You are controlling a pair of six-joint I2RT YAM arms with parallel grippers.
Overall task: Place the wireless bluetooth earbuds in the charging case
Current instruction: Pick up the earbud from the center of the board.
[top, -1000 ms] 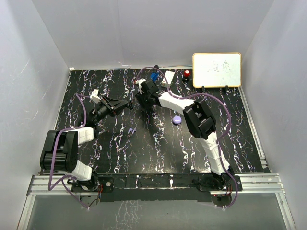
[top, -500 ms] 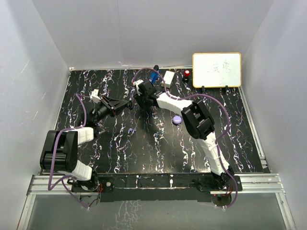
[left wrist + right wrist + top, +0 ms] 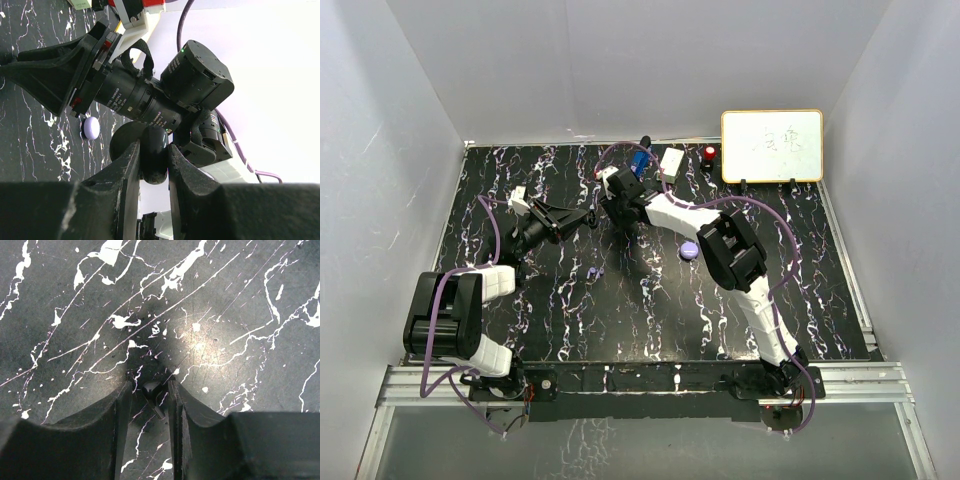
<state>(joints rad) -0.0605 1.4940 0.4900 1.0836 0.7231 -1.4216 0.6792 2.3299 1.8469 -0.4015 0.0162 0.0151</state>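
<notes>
On the table (image 3: 250,315), black earbud (image 3: 151,389) lies between the jaws of right gripper (image 3: 148,395), which stand narrowly apart and do not look clamped yet. Left gripper (image 3: 154,167): clamped on dark rounded case (image 3: 155,142). No earbud visibly seated; insertion outstanding.

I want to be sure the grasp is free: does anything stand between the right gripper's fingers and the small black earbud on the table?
Nothing visible does. The black earbud lies on the table, directly between the open jaws of the right gripper, with only narrow gaps at its sides.
</notes>
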